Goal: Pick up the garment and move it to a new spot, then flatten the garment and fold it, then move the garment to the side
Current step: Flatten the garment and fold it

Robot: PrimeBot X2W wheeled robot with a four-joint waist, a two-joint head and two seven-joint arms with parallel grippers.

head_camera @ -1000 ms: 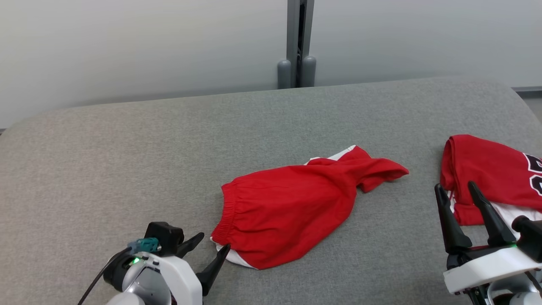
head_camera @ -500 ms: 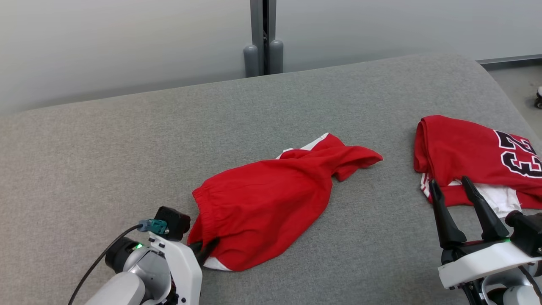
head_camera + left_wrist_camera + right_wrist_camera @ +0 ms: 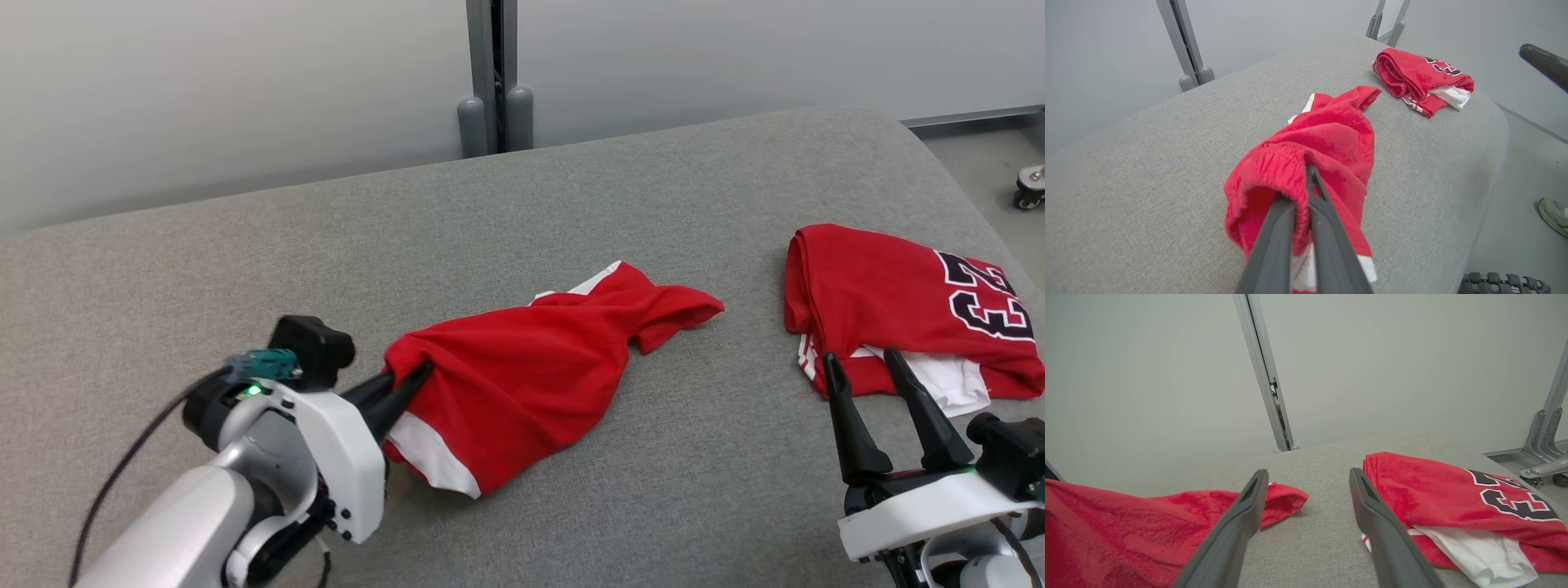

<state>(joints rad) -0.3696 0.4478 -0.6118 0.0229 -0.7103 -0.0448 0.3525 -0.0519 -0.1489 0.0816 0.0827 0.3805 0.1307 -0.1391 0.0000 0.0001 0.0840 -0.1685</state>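
The garment (image 3: 531, 376) is a pair of red shorts with white trim, lying crumpled in the middle of the grey table (image 3: 245, 245). My left gripper (image 3: 408, 377) is shut on its elastic waistband and holds that end lifted off the cloth surface. In the left wrist view the two fingers (image 3: 1274, 241) pinch the bunched waistband of the garment (image 3: 1331, 139). My right gripper (image 3: 857, 359) stands open at the lower right, fingers up, nothing between them. The right wrist view shows the garment (image 3: 1126, 522) at its left.
A folded red jersey (image 3: 890, 302) with black numerals and a white lining lies at the table's right end, just beyond my right gripper. A grey post (image 3: 490, 77) stands behind the table's far edge. A shoe (image 3: 1553, 210) is on the floor past the table's right edge.
My left gripper closed on the shorts' waistband and lifted it up and back, bunching the cloth. The head camera turned, shifting the scene leftward. The right gripper stayed open.
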